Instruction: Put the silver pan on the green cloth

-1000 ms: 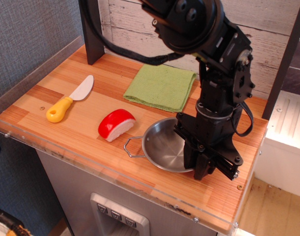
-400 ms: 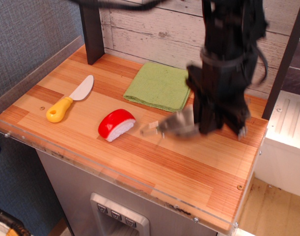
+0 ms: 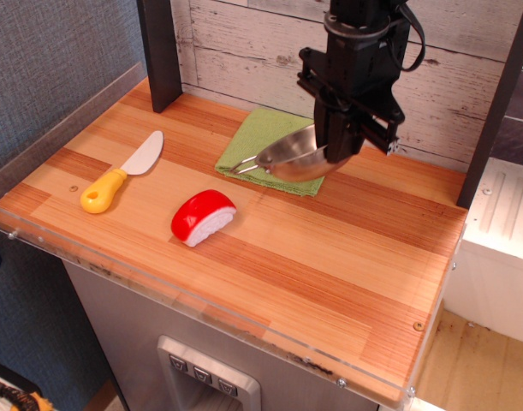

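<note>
The claw (image 3: 336, 151) grips the silver pan (image 3: 291, 157) above the green cloth (image 3: 259, 139).

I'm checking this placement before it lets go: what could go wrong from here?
The silver pan hangs tilted from the claw, held at one edge, so it might slip or drop unevenly. It overlaps the near edge of the green cloth, so released now it may land half on the wood.

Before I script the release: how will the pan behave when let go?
The pan hangs tilted in the gripper by one rim, so it may drop unevenly. Polished steel looks slippery and rigid. Its rounded bottom could rock, though the green cloth below should damp that.
</note>
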Controlling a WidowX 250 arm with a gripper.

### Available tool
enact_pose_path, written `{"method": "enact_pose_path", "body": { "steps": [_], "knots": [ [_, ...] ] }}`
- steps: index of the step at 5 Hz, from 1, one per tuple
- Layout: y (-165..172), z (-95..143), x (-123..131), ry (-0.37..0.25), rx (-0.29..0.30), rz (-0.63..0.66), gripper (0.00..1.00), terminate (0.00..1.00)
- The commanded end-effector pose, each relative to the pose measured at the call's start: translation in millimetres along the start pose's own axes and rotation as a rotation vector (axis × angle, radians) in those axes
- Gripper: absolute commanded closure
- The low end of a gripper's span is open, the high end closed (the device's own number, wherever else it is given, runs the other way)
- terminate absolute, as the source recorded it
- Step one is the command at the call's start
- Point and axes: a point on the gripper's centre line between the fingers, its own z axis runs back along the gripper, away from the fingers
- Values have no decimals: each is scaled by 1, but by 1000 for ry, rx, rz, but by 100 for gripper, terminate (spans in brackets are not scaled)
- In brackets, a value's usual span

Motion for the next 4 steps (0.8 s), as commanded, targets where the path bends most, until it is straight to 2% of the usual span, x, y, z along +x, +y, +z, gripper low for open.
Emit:
{"method": "enact_pose_path", "body": {
  "steps": [1,4],
  "knots": [
    [38,-8,8,12,32,57,100,0],
    [73,3,9,-1,71,105,100,0]
  ]
}}
